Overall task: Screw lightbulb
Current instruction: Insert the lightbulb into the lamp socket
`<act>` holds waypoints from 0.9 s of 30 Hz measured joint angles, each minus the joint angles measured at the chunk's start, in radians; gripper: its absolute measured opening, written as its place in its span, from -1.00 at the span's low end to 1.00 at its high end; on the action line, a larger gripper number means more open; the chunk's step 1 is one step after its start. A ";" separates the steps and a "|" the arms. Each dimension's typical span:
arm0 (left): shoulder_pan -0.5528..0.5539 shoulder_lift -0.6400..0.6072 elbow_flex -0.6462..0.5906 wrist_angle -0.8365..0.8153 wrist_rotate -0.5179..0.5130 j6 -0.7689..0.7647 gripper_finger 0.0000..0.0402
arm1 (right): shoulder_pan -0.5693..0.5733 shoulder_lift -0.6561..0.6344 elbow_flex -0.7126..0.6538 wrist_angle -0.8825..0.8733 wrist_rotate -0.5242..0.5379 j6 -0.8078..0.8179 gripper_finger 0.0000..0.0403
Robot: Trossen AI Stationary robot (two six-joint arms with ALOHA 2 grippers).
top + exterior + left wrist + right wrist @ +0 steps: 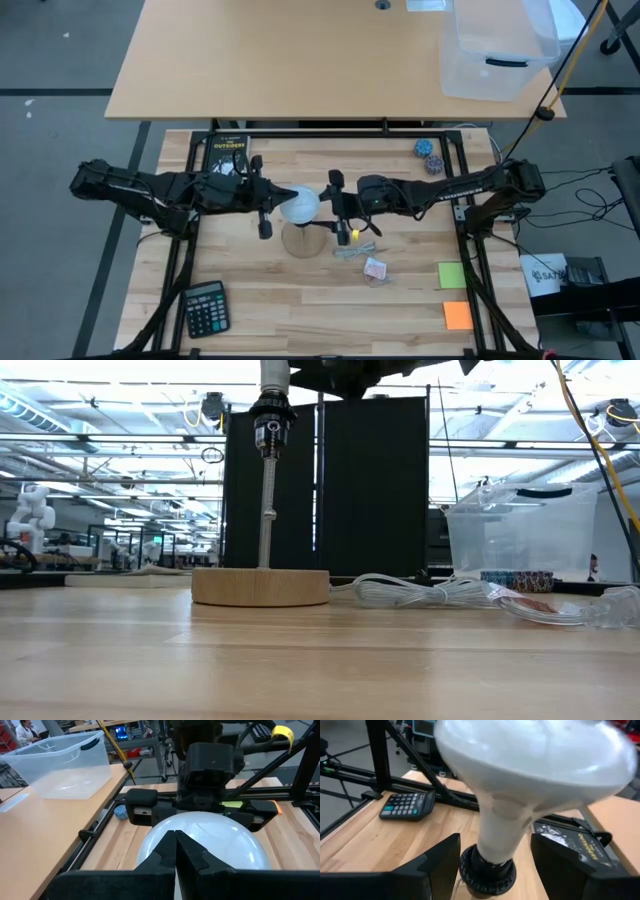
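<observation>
The white lightbulb (299, 205) stands upright with its neck (497, 827) in the black socket (486, 870) of a stand, a thin rod (266, 500) on a round wooden base (260, 586). My left gripper (284, 197) is shut, level at the dome's left side; the dome is in the lower middle of the left wrist view (200, 837). My right gripper (495, 865) is open at the bulb's right. Its fingers stand on either side of the neck and socket, apart from both. My left gripper lies with its shut fingertips (175, 847) against the bulb's frosted dome (220, 835), on the dome's left side. It comes level from the table's left. The bulb stands upright in the socket.
A calculator (206, 307) lies near left and a book (228, 150) far left. A white cord (430, 592) and a clear wrapper (376, 268) lie right of the base. Green (452, 275) and orange (457, 316) notes lie near right. A clear bin (497, 50) stands on the far table.
</observation>
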 joint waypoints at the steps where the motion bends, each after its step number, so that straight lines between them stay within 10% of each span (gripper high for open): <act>1: 0.000 0.000 0.000 0.002 0.000 0.000 -1.00 | 0.004 0.000 0.000 0.005 0.009 -0.005 0.17; 27: -0.022 -0.017 -0.003 0.018 -0.046 0.015 -1.00 | 0.011 0.000 0.000 0.009 0.012 0.012 0.17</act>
